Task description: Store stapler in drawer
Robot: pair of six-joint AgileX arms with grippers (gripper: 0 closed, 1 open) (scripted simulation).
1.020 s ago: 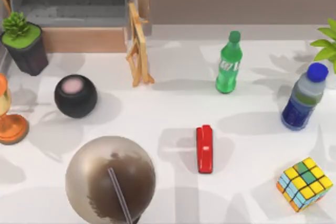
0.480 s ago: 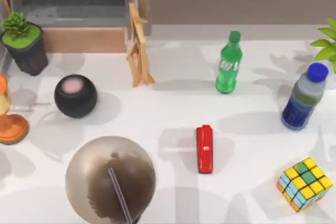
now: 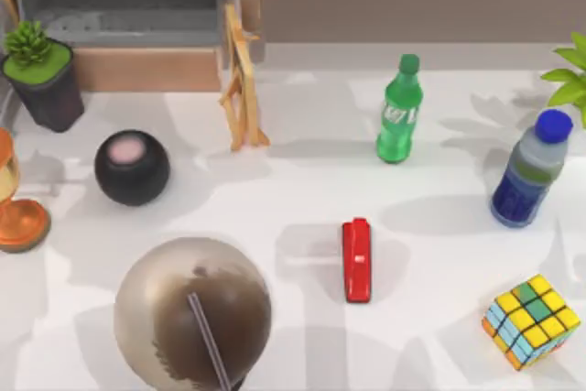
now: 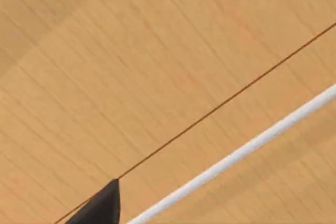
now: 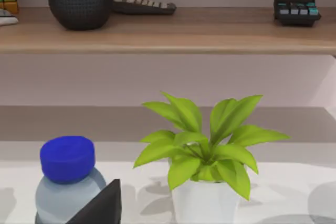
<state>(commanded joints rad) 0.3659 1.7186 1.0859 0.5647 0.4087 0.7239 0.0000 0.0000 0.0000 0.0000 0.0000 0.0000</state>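
Red stapler point(image 3: 357, 260) lying untouched on the white bench point(image 3: 293, 190), near and right of centre, well apart from the open drawer point(image 3: 128, 16) at far left; storing is entirely ahead of me, and I cannot tell either claw's opening.

Left gripper point(image 4: 100, 208) and right gripper point(image 5: 102, 207) each present one matte black, wedge-shaped finger tip with plain, unmarked surface.

The orange goblet point(image 3: 16, 199) still sits just left of the black ball point(image 3: 132, 168), near the table's left edge.
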